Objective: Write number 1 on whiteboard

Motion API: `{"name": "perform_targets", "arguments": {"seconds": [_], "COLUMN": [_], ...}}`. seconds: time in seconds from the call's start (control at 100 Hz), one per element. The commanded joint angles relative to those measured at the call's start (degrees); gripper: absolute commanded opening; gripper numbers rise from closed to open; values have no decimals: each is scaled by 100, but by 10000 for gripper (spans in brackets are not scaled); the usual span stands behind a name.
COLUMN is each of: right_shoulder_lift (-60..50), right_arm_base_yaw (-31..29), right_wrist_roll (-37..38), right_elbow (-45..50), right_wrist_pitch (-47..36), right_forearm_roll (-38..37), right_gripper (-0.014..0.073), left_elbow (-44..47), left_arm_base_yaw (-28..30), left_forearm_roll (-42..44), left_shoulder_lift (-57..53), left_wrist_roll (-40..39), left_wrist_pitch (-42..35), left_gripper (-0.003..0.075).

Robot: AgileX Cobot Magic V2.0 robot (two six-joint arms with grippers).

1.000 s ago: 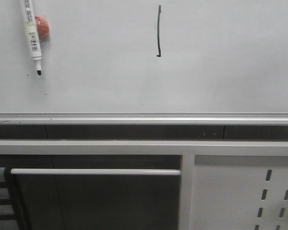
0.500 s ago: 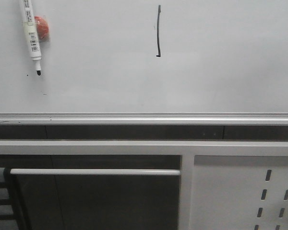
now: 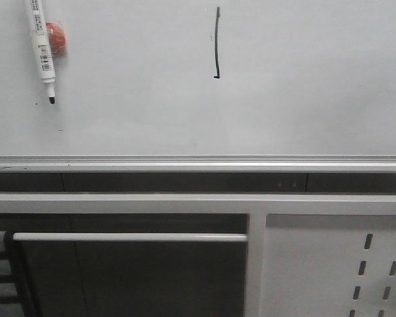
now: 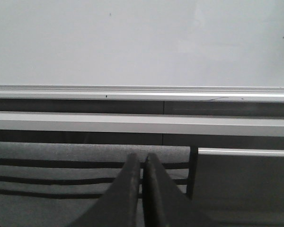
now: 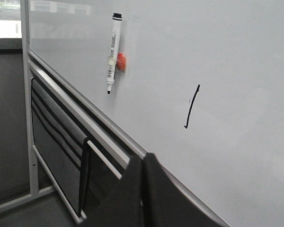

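Observation:
The whiteboard [image 3: 303, 86] fills the upper half of the front view, with a silver rail along its lower edge. The number 1 [image 3: 216, 43], a thin black near-vertical stroke with a tiny foot, is on it at upper centre; it also shows in the right wrist view [image 5: 191, 106]. A white marker [image 3: 42, 46] hangs tip down at the upper left, stuck to the board by an orange-red magnet [image 3: 57, 37]. My left gripper [image 4: 143, 158] is shut and empty, below the rail. My right gripper [image 5: 143, 158] is shut and empty, in front of the rail, away from the marker [image 5: 112, 54].
Below the board runs a white frame bar [image 3: 119, 201] with a white rod [image 3: 129, 236] under it. A grey perforated metal panel [image 3: 330, 264] is at the lower right. A dark fabric pocket with black stripes [image 4: 61, 165] hangs below the board at the left.
The whole front view has shifted a pixel or two left; the marker and the stroke keep their places on the board.

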Motion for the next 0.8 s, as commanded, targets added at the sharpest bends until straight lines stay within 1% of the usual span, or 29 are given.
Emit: {"name": "perform_targets", "arguments": {"seconds": [0.0,0.16,0.79], "right_shoulder_lift": [-7,-7,-7], "right_arm_base_yaw": [6,6,6], "right_wrist_roll": [-11,-11,-11], "right_elbow": [-143,-143,-143], "right_wrist_pitch": [127,127,117], "right_forearm_roll": [135,135,135], "right_gripper": [-79,-79,-79], "left_elbow": [129,129,129], "left_arm_base_yaw": [-192,-311,-310], "left_forearm_roll": [119,85,101], "left_shoulder_lift": [-153,-153,-153], "left_wrist_roll": [-56,-56,-56], "left_wrist_pitch": [-285,-285,-285], "left_gripper": [-18,-18,-18]}}
